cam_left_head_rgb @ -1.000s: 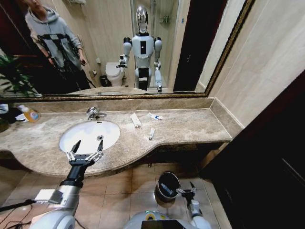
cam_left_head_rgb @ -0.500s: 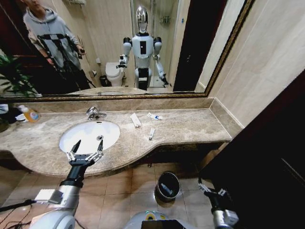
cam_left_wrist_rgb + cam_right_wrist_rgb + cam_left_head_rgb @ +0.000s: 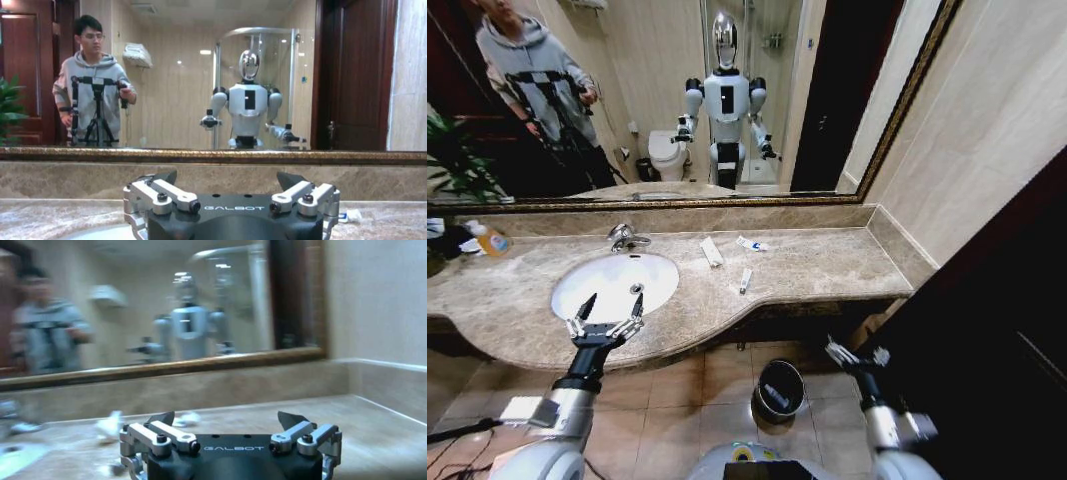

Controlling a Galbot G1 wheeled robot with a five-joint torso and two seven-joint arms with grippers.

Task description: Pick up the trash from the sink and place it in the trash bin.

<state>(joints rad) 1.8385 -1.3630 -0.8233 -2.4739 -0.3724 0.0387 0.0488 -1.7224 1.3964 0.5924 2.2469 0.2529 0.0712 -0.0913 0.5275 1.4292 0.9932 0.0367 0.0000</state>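
Your left gripper [image 3: 605, 313] hangs open and empty at the sink's [image 3: 577, 275] near rim. Right gripper [image 3: 855, 352], open and empty, is in motion right of the trash bin [image 3: 780, 388], above counter [image 3: 827, 265] height.

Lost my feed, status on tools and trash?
Left tool open, at sink front edge. Right tool open, empty, above counter height. White tube, flat packet, wrapper on counter. Nothing blocking.

Place: a bathroom.
Evidence: marble counter [image 3: 827, 268] with white sink [image 3: 615, 284], chrome faucet [image 3: 624, 237], wide wall mirror [image 3: 677, 100] reflecting a toilet [image 3: 667, 153].
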